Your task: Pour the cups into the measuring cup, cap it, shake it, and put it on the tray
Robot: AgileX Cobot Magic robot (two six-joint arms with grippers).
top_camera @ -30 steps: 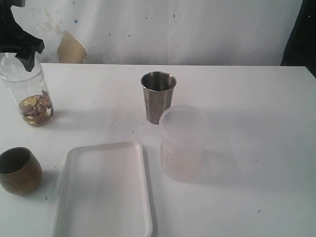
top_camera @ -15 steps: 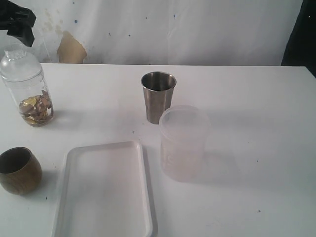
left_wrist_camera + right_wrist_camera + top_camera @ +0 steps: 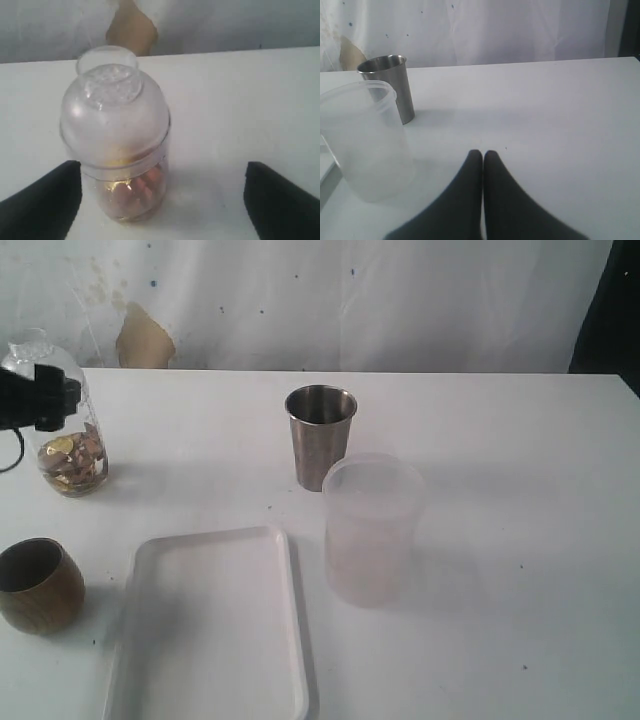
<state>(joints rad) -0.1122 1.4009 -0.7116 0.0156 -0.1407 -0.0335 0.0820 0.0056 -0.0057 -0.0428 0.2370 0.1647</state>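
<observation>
Now the left gripper (image 3: 162, 175) has moved sideways and turned, and faces the measuring cup (image 3: 72, 455), which stands at the far left of the table (image 3: 500, 440). Its jaws are apart on either side without gripping, so capping appears complete and the grasp for shaking is likely next. The right gripper (image 3: 483, 155) rests pressed together and empty. Count: one measuring cup with contents, two cups (brown cup (image 3: 38, 585), steel tumbler (image 3: 320, 435)), one tray (image 3: 210, 630), one frosted container (image 3: 370, 530).

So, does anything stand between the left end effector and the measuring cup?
Nothing visible does. The open left end effector faces the measuring cup directly, the cup framed between its two fingers, with only bare table around it.
</observation>
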